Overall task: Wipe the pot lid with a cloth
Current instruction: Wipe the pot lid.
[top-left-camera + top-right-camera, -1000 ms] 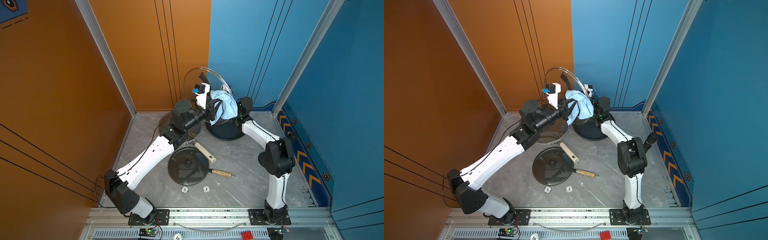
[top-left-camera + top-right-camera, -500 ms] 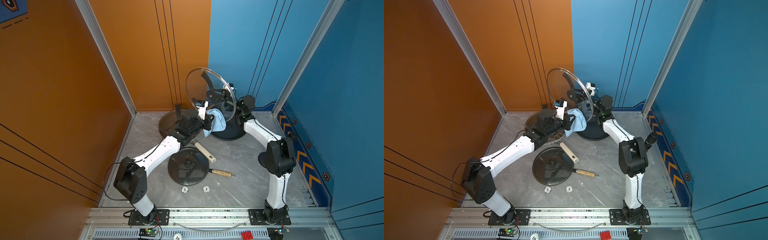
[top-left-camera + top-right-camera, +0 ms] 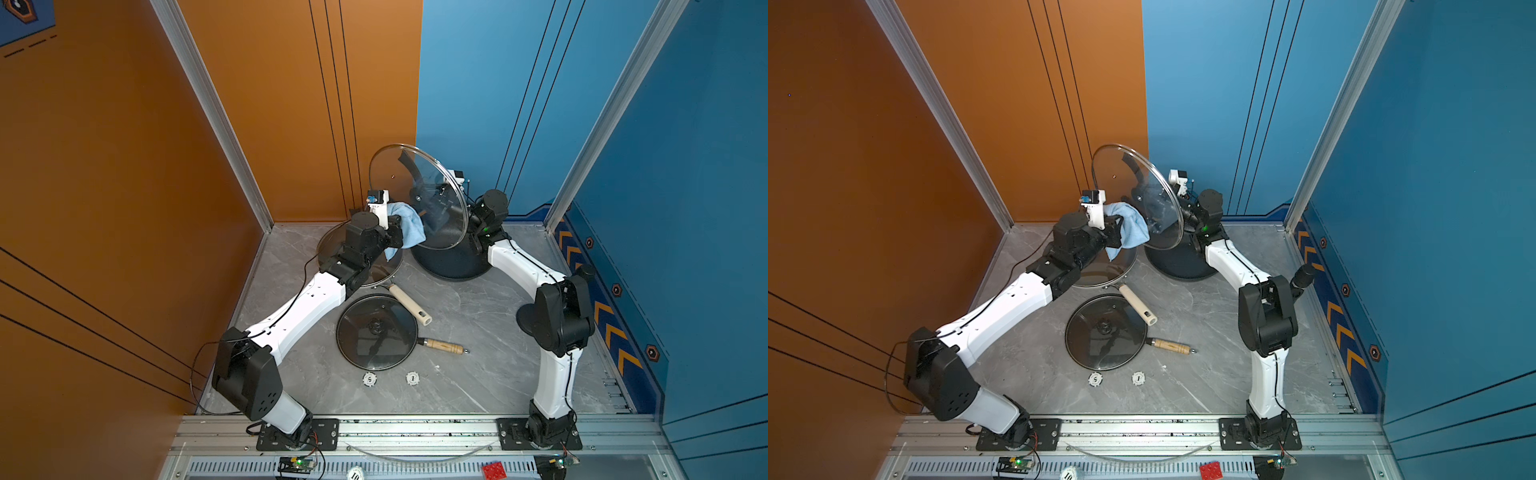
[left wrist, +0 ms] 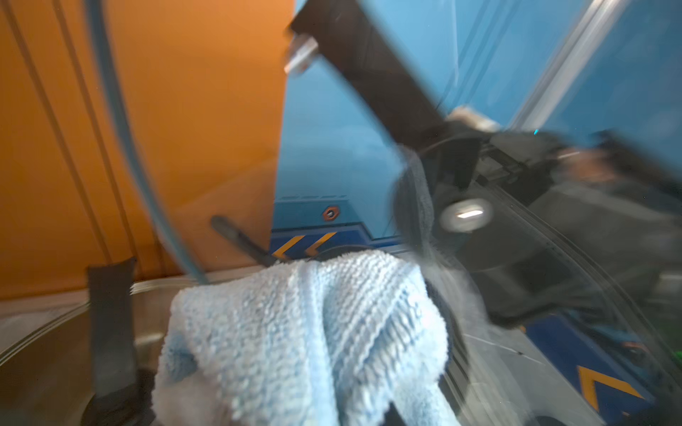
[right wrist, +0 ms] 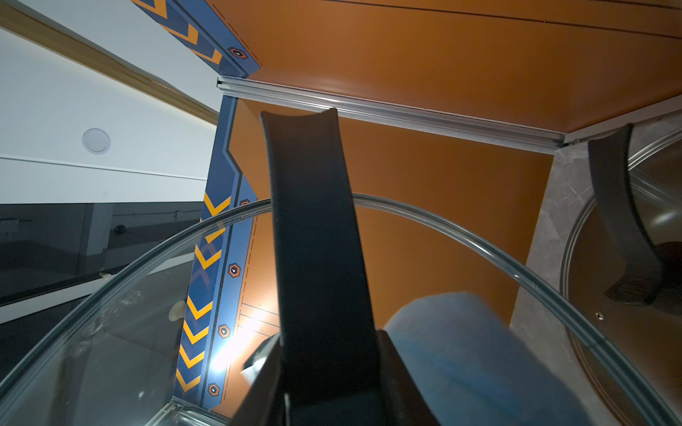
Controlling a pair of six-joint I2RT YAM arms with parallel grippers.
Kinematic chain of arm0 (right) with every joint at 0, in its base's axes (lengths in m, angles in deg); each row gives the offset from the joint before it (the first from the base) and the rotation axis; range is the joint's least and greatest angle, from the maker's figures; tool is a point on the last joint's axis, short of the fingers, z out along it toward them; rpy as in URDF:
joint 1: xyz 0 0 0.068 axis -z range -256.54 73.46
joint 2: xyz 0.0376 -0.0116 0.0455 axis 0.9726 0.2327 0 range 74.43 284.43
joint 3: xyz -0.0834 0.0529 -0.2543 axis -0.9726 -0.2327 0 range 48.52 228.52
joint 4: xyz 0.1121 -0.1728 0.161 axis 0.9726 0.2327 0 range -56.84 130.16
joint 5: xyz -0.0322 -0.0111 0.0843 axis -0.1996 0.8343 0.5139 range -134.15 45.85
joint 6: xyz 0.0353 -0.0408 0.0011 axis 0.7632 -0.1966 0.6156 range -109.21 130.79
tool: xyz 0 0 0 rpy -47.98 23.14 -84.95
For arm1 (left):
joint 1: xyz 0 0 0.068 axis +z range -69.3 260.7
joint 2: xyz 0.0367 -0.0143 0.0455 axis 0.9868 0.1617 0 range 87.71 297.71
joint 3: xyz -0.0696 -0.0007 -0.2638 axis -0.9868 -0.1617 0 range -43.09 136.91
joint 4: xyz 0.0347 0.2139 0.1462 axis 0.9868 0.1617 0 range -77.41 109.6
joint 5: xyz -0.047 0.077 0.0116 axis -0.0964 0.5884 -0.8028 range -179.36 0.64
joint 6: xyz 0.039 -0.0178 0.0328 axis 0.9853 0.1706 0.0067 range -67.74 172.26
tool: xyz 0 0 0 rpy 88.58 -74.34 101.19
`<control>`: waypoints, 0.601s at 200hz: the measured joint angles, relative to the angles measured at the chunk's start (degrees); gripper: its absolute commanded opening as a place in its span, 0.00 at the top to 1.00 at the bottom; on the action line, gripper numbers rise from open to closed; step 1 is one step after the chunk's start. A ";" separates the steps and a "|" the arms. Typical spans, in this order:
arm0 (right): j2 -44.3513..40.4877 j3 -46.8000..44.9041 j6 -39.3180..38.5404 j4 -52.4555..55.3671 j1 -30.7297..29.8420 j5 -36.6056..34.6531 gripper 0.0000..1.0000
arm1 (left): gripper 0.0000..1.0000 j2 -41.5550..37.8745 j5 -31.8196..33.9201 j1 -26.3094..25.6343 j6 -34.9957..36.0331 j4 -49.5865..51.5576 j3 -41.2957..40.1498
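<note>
1. elbow of the left arm [image 3: 299, 307] sits low at the near left of the table [image 3: 478, 365], and the white forearm reaches up and away toward the back middle.
2. the left gripper [image 3: 399, 233] is clenched on the cloth [image 3: 406, 224]. the light-blue towel is bunched around it, so the fingers are hidden in both top views. in the left wrist view the cloth [image 4: 295, 332] fills the lower middle.
3. a second glass lid [image 3: 386, 270] lies flat on the table, right under that wrist.
4. nearer the front is a covered pan [image 3: 376, 332], its wooden handle [image 3: 442, 345] pointing right. a cream handle [image 3: 409, 303] lies slantwise just behind it, and two round tokens [image 3: 369, 379] sit in front.
5. the pot lid [image 3: 395, 178] is up in the air, tilted nearly on edge. the cloth is at its lower rim, on the face away from the handle. i cannot tell if it presses on the glass.
6. the right gripper [image 5: 321, 387] is grasping the pot lid by its black strap handle; its jaws stand either side of the strap in the right wrist view. the cloth [image 5: 461, 350] shows blurred through the glass.
7. a dark pot [image 3: 449, 262] sits on the table beneath the raised lid.
8. the right arm [image 3: 561, 311] stands bent at the right side of the table.
</note>
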 measured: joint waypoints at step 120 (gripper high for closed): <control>1.57 6.36 -1.55 1.36 -1.77 3.30 0.97 | 0.82 0.57 -0.61 5.22 -2.29 0.35 -2.73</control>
